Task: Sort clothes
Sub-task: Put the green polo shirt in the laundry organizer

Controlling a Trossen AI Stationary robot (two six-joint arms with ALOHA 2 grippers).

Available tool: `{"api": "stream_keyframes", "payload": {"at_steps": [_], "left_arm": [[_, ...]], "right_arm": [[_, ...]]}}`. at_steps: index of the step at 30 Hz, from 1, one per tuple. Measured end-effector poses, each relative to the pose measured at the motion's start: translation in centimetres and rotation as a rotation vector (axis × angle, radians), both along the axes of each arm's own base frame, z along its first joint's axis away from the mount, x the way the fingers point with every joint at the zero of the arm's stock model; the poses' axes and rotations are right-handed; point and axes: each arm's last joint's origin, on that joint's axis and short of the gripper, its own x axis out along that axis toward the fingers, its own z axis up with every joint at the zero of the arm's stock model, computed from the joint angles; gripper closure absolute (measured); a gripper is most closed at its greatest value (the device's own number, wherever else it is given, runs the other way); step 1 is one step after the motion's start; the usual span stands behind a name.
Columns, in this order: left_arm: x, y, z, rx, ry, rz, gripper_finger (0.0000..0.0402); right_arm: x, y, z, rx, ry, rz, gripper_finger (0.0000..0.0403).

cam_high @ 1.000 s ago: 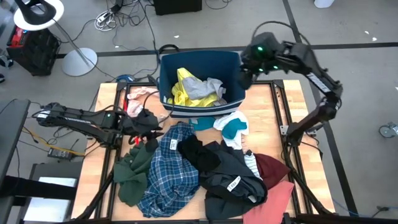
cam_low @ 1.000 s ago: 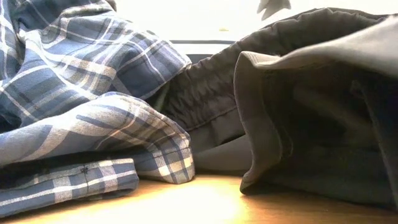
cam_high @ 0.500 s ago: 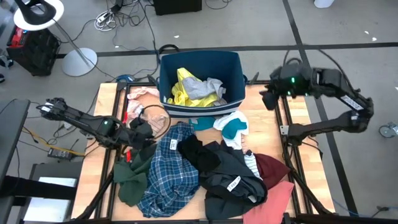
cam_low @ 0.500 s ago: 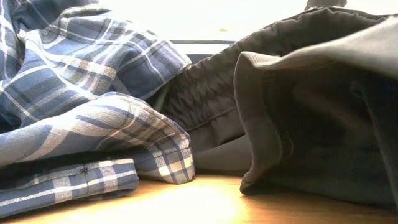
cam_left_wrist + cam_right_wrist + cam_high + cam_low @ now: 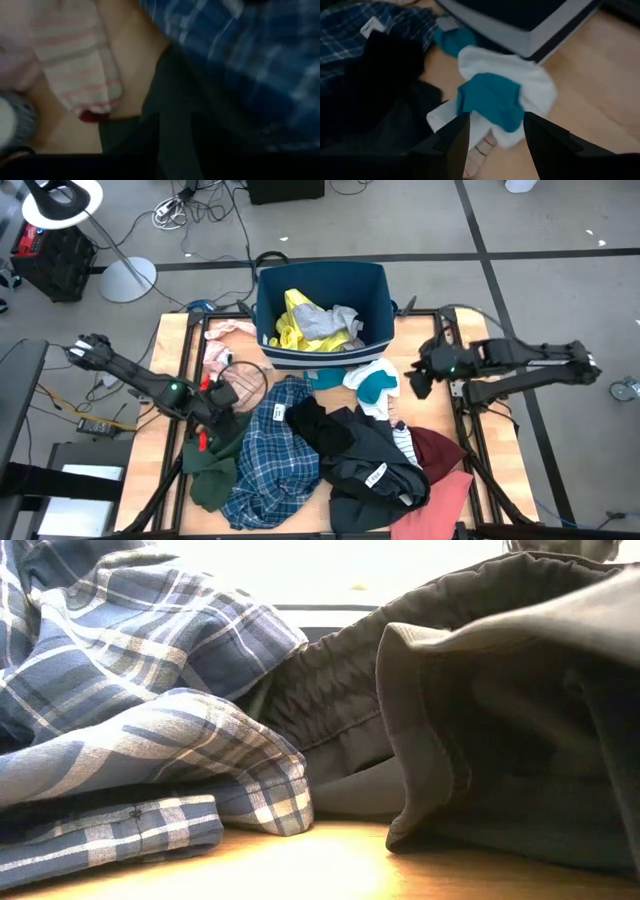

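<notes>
Bin: the navy bin stands at the far edge of your table. It already holds a yellow garment and a grey garment, so it looks like your drop point for sorted pieces.

Pile: the rest of the clothes lie heaped on the table in front of the bin. The blue plaid shirt sits beside the black garment, with dark grey trousers over towards the maroon piece and the salmon pink piece at the near right corner.

Right gripper: your right gripper hovers near the right of the table with its fingers apart and nothing between them. It faces the teal-white garment, which lies just in front of the bin, so that is probably your next pick.

Left gripper: your left gripper is low over the left edge of the pile, at the dark green garment. Its fingers are partly apart, not pinching cloth.

Loose items: a striped sock lies just beside the dark green garment, and a pale pink piece lies left of the bin.

Risk: the garments overlap, so a lift may drag a neighbour along.
</notes>
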Motion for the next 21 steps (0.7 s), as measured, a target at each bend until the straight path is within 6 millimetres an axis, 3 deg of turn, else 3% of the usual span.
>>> {"api": "stream_keyframes", "payload": {"at_steps": [4,9,12,16,21], "left_arm": [[-0.5,0.1,-2.5,-0.029,0.048,-0.001,0.0285],[-0.7,0.1,-4.8,-0.081,0.042,-0.007,0.0286],[-0.5,-0.2,-5.7,-0.143,0.006,-0.026,0.0311],[-0.3,-0.3,-5.5,-0.153,-0.001,-0.05,0.0387],[0.3,-0.6,-2.2,-0.155,-0.06,-0.094,0.0399]], "right_arm": [[0.7,0.7,-1.0,-0.029,-0.053,0.025,0.0215],[1.2,1.2,-0.8,-0.06,-0.124,0.029,0.0215],[1.3,1.4,-0.6,-0.082,-0.147,0.033,0.0215],[1.3,1.4,-0.6,-0.1,-0.15,0.026,0.0215],[1.3,1.3,-0.6,-0.109,-0.143,0.021,0.0215]]}}
